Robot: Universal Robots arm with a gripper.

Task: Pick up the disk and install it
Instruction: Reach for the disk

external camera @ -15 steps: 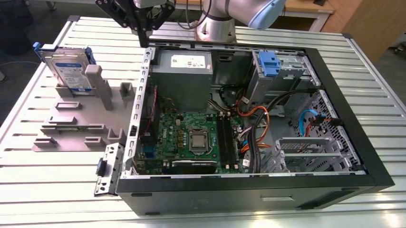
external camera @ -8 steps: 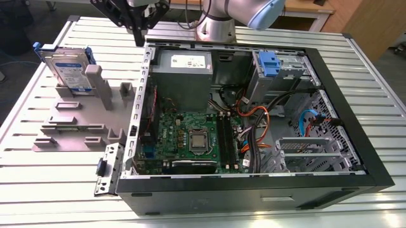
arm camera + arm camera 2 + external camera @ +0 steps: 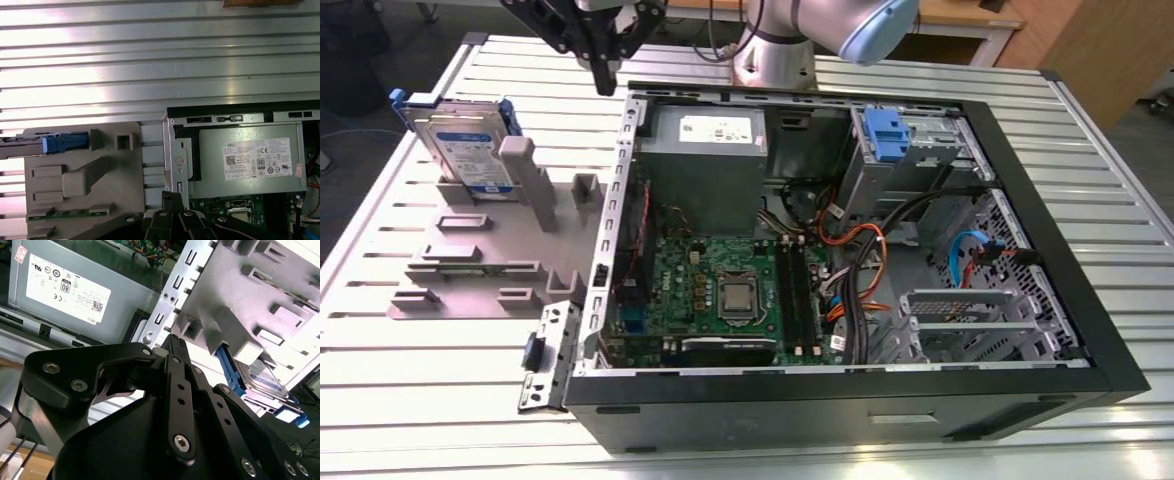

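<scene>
Closest to the wrist cameras is your hand (image 3: 172, 342), its black linkage folded so the fingers meet at the tip: clenched, and clenched on nothing. The disk (image 3: 460, 140) has not been picked up. You find it outside the computer case (image 3: 854, 400), off the case's wall on the exterior view's left, standing on edge in a slot of the grey holder (image 3: 480, 270). That upright pose looks deliberate: it leaves both broad faces and the blue rails free, so fingers could close across it from above. The holder lies flat on the counter (image 3: 400, 400), just beside that same case wall. Your hand hangs above the case's far corner, over the gap between case and holder, nearer the case than the disk and touching neither. Inside the case, the power supply (image 3: 707, 150) fills the far corner nearest your hand. The drive bay (image 3: 934, 150) with a blue latch (image 3: 887, 135) sits along the far wall beyond the power supply, and I judge it the likely seat for the disk. The case lies on its side with the cover off, which leaves that bay reachable from above.
</scene>
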